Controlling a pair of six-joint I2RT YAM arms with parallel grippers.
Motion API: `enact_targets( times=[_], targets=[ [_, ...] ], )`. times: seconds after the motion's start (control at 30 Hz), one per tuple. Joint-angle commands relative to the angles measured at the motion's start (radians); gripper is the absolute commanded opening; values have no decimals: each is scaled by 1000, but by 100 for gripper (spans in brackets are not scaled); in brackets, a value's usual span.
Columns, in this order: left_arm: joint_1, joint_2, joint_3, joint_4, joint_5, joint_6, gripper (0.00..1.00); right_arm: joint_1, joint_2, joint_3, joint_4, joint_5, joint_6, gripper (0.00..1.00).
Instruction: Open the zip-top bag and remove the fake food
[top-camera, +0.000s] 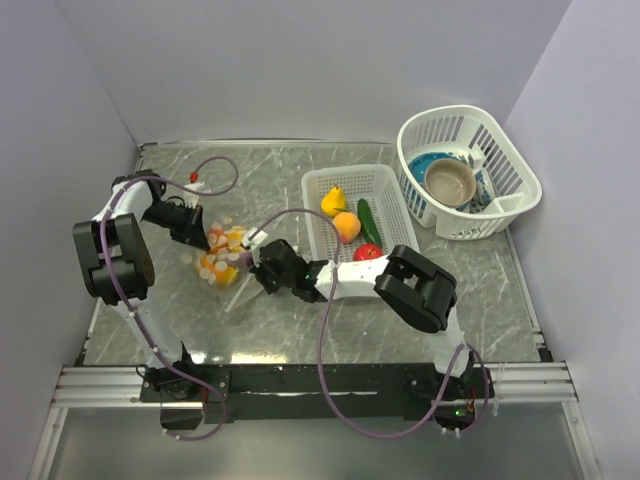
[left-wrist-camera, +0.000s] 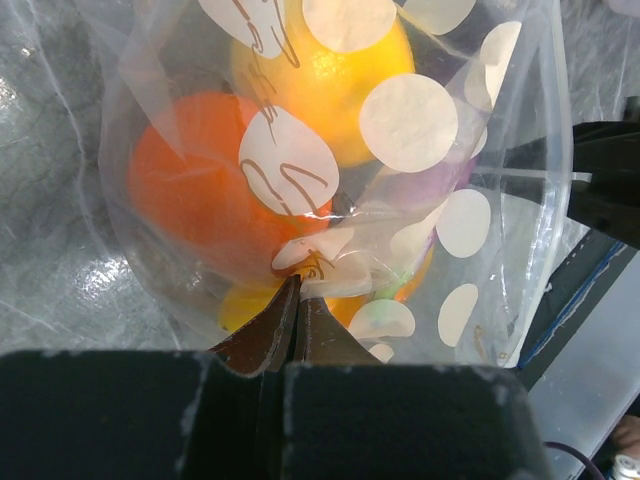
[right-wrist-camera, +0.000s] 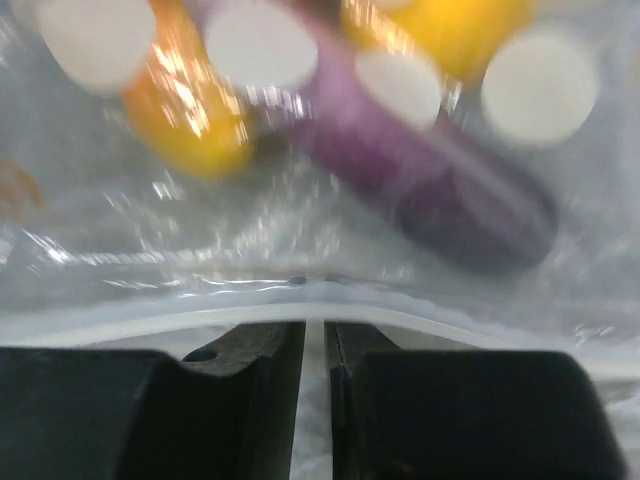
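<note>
The polka-dot zip-top bag lies left of centre on the table. It holds fake food: an orange piece, a yellow one and a purple one. My left gripper is shut, pinching the bag's plastic at its far-left side. My right gripper is at the bag's right edge with its jaws a narrow gap apart. The white zip strip runs just past its tips. A yellow pear, an orange fruit, a green cucumber and a red round one lie in the middle basket.
The white lattice basket holding the fruit stands right of the bag, close to the right arm's forearm. A second white basket at the back right holds a bowl and dishes. Grey walls close in the sides.
</note>
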Motion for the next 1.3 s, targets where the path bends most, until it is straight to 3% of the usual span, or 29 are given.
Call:
enact_targets(
  times=[0.0, 0.23, 0.53, 0.73, 0.83, 0.87, 0.93, 0.97, 1.03, 1.27],
  targets=[
    [-5, 14, 49, -37, 12, 20, 1, 12, -25, -64, 96, -36, 67, 18],
    [-10, 5, 61, -50, -4, 24, 1, 16, 17, 11, 138, 88, -4, 20],
    [-13, -2, 88, -87, -6, 35, 1, 18, -5, 48, 294, 310, -145, 31],
    [-20, 3, 88, -95, -1, 36, 1, 16, 30, 79, 302, 341, -239, 39],
    [-22, 5, 88, -98, -4, 43, 1, 18, 43, 86, 293, 312, -246, 48],
    [-24, 5, 88, -101, -6, 44, 1, 18, 46, 88, 286, 307, -243, 59],
    [-22, 9, 88, -109, -6, 55, 1, 18, 57, 108, 251, 289, -236, 68],
    [-24, 12, 88, -110, -6, 58, 1, 18, 61, 115, 242, 283, -231, 85],
    [-22, 15, 86, -115, -6, 69, 1, 15, 58, 113, 228, 251, -226, 100],
    [-24, 20, 54, -107, -26, 89, 1, 2, 50, 117, 210, 238, -248, 100]
  ],
)
